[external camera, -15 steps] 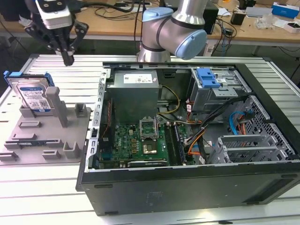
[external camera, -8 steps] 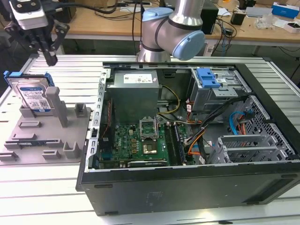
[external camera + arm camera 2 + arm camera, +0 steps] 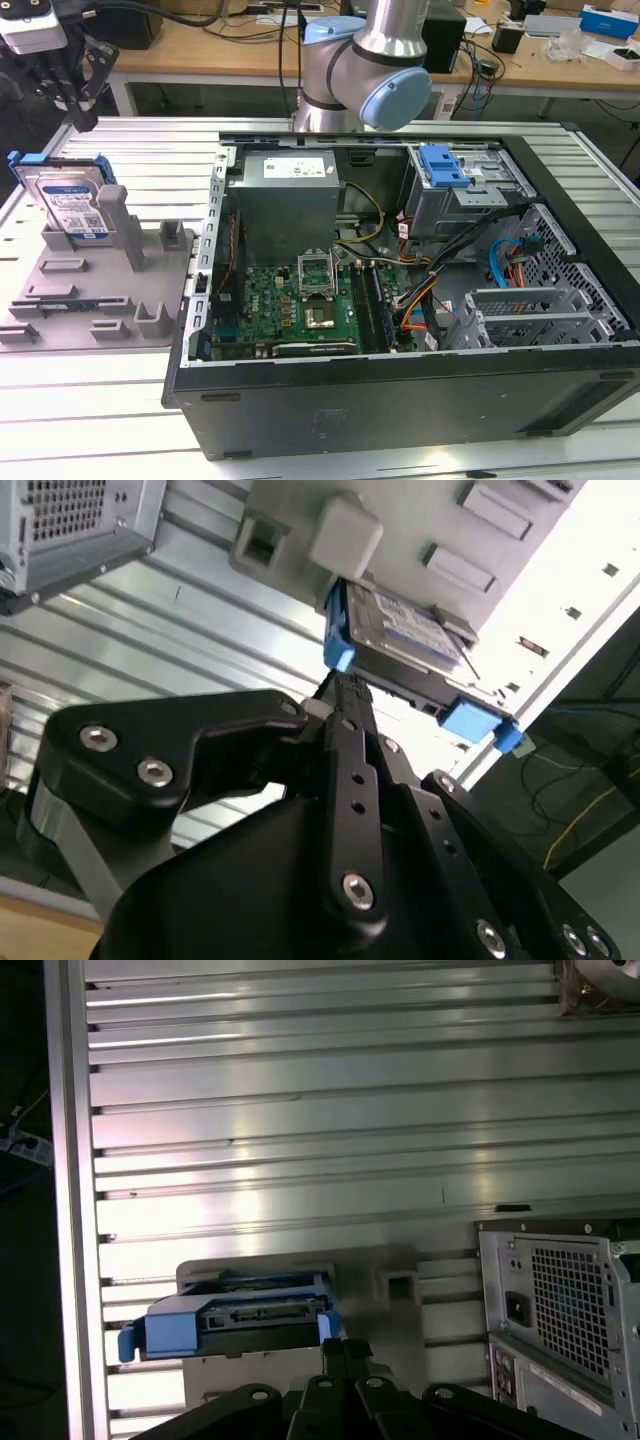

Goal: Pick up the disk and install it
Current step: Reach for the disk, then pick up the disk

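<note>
Disk (image 3: 66, 200) stands on edge in a grey holder (image 3: 100, 300), 9 o'clock of the case (image 3: 400, 395) in the exterior view, likely to offer its top edge; gripper (image 3: 85, 118) hovers at its 12 o'clock, jaws clenched on nothing

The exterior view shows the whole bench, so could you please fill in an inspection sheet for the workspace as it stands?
Surface: slotted metal table carrying a grey holder and an open computer case.
Job's things: the disk stands on edge in the holder, not yet installed.
Clutter: a memory stick in the holder, cables and loose items on the bench behind.
Grippers: the pincer is above the disk, apart from it.
Cables: coloured wire bundles inside the computer case.
Surroundings: wooden bench behind, with boxes on it.
</note>
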`<state>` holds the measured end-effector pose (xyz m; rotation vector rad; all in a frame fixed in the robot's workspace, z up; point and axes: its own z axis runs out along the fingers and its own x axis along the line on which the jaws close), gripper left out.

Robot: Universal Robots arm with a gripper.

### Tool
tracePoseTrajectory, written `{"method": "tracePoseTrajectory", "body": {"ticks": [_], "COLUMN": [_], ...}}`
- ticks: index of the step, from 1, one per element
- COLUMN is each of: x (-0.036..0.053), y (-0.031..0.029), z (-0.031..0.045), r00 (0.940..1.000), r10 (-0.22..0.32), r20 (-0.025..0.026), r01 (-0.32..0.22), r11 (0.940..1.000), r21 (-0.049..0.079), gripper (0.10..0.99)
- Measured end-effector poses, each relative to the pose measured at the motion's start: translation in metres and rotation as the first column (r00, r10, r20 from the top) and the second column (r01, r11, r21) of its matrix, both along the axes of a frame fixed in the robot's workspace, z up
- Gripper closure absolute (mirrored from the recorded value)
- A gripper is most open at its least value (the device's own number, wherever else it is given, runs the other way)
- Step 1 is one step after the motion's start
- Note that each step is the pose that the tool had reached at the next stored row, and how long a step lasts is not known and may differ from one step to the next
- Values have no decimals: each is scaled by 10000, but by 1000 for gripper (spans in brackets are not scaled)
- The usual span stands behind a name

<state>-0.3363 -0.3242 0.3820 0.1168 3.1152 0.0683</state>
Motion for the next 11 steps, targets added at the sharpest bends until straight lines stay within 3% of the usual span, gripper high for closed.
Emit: {"method": "tracePoseTrajectory", "body": {"ticks": [11], "x": [-5], "y": [0], "z": [1], "r00": [10000], "r10": [2], "r20": [-2], "r01": [-2], "r11": [10000], "r21": [-1], "gripper": [980]}}
